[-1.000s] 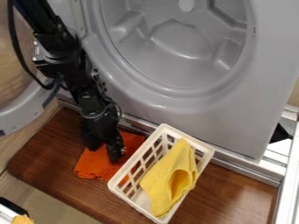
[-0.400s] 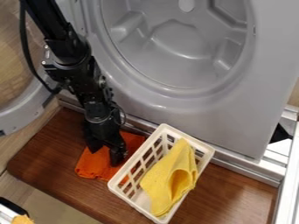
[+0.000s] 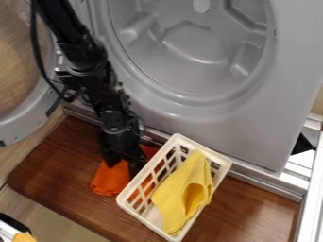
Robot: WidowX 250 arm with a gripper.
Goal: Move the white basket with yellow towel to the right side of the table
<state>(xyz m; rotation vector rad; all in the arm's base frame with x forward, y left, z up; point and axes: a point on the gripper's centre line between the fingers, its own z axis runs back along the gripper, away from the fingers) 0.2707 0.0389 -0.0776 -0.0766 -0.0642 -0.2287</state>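
pictured with black gripper (image 3: pixel 123 166) spread open over orange cloth (image 3: pixel 109 180), at ten o'clock from white basket (image 3: pixel 202 149), apparently grasping nothing. seen with basket and its yellow towel (image 3: pixel 182 192) near the middle of the table (image 3: pixel 252 208). judged at approach stage only, with push toward three o'clock left.

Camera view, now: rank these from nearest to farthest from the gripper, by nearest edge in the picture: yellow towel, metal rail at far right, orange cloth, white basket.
From the gripper:
1. Orange cloth, overlapped by the gripper.
2. White basket, just to its right.
3. Yellow towel, inside the basket.
4. Metal rail, at the right edge.
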